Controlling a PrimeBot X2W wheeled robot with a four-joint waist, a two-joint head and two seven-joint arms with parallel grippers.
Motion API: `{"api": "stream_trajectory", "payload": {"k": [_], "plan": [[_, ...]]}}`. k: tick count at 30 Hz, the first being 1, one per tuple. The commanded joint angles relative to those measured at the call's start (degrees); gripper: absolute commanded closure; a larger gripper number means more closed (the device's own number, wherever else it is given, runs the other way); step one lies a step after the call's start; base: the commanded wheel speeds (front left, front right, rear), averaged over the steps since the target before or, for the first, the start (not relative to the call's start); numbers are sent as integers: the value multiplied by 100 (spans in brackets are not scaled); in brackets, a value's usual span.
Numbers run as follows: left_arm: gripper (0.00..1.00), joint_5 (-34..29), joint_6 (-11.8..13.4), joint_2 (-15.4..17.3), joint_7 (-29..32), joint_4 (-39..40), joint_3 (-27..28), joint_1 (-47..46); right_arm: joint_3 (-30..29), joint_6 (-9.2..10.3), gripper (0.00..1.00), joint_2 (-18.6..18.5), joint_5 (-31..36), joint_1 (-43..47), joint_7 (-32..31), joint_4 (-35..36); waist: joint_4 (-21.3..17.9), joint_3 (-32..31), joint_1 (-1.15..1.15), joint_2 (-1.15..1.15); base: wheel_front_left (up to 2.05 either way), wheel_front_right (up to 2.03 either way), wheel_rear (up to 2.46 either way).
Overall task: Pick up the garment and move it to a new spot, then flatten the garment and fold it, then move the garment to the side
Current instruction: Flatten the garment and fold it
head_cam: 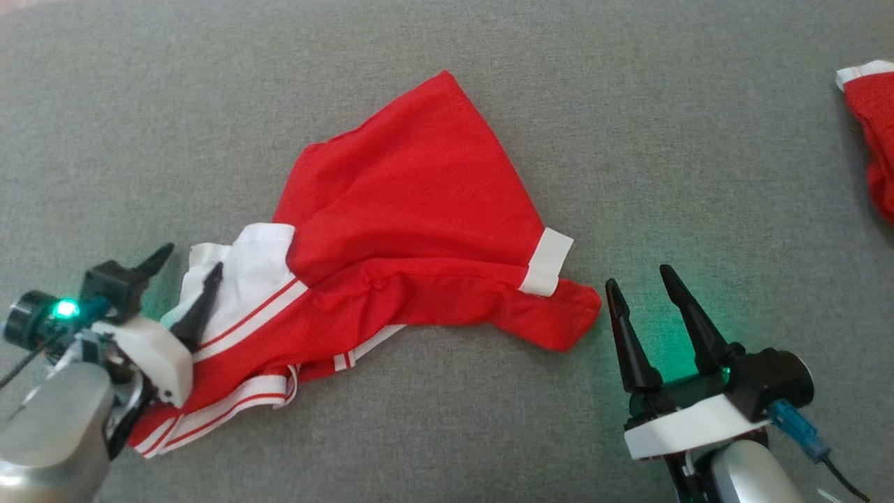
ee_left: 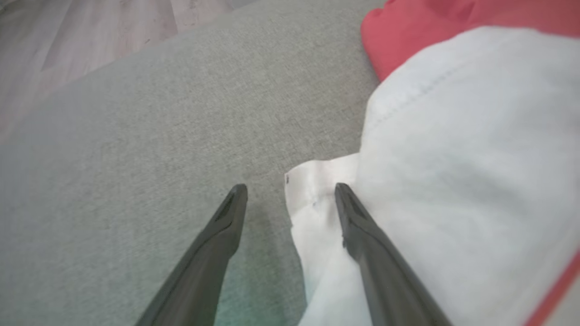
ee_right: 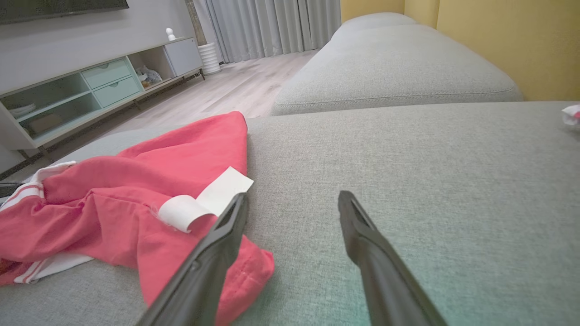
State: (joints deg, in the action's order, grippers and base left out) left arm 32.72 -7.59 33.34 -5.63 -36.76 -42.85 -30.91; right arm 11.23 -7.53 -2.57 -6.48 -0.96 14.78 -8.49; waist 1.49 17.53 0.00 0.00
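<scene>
On the grey sofa seat [head_cam: 698, 140], toward its left edge, the head view shows the crumpled garment [head_cam: 419, 209], with the left gripper [head_cam: 192, 258] spread over its white end and the right gripper [head_cam: 638, 276] spread beside its red corner. In the left wrist view, 1 finger [ee_left: 362, 231] rests on white cloth. In the right wrist view, the jaws stand apart over bare seat.

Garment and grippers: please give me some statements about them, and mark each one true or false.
1. The red garment lies crumpled on the grey cushion. True.
2. The right gripper is shut on the garment's hem. False: it is open, beside the hem, holding nothing.
3. The left gripper is open at the garment's white part. True.
4. The garment is plain red. False: it has white bands and stripes.
5. Another red cloth lies at the head view's right edge. True.
</scene>
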Motion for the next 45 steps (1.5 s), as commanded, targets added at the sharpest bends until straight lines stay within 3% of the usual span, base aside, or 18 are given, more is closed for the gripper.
{"api": "stream_trajectory", "payload": {"k": [1, 4, 5, 7, 10, 11, 12, 13, 20, 26, 36, 45], "plan": [[0, 47, 12, 191, -63, 47, 126, -258, 145, 4, 0, -31, 47, -112, 22, 154, -14, 4, 0, 0, 0, 0, 0], [0, 246, 11, 179, 1, 23, -91, -233, 132, 4, 0, -31, 64, -95, 22, 155, -36, -12, 0, 0, 0, 0, 0], [9, 321, 11, 192, 30, 18, -159, -228, 128, 4, 0, -31, 68, -88, 22, 156, -43, -18, 0, 0, 0, 0, 0], [53, 454, 11, 225, 79, -23, -276, -238, 122, 4, 0, -31, 76, -76, 22, 157, -56, -32, 0, 0, 0, 0, 0], [63, 640, 11, 238, 118, -131, -398, -261, 110, 4, 0, -31, 91, -62, 22, 162, -65, -49, 0, 0, 0, 0, 0], [72, 685, 11, 239, 117, -156, -444, -274, 110, 4, 0, -31, 98, -58, 22, 165, -66, -54, 0, 0, 0, 0, 0], [96, 738, 11, 234, 103, -182, -483, -290, 113, 4, 0, -31, 106, -55, 22, 167, -67, -57, 0, 0, 0, 0, 0], [100, 788, 11, 231, 83, -206, -523, -309, 115, 4, 0, -31, 114, -53, 22, 170, -68, -61, 0, 0, 0, 0, 0], [100, 748, 15, 283, -412, -468, -630, -516, 115, 4, 0, -31, 169, -5, 22, 168, -56, -172, 0, 0, 0, 0, 0], [100, 516, 206, 371, -703, -568, -588, -743, 123, 4, 0, -31, 214, 57, 22, -140, 7, -345, 0, 0, 0, 0, 0], [100, 242, 493, 593, -895, -132, -465, -869, 317, 4, 0, -41, 113, -18, 22, -857, 217, -594, 0, 0, 0, 0, 0], [100, 154, 597, 807, -913, 285, -439, -784, 402, 4, 0, -44, 70, -242, 22, -1292, 429, -541, 0, 0, 0, 0, 0]]}}
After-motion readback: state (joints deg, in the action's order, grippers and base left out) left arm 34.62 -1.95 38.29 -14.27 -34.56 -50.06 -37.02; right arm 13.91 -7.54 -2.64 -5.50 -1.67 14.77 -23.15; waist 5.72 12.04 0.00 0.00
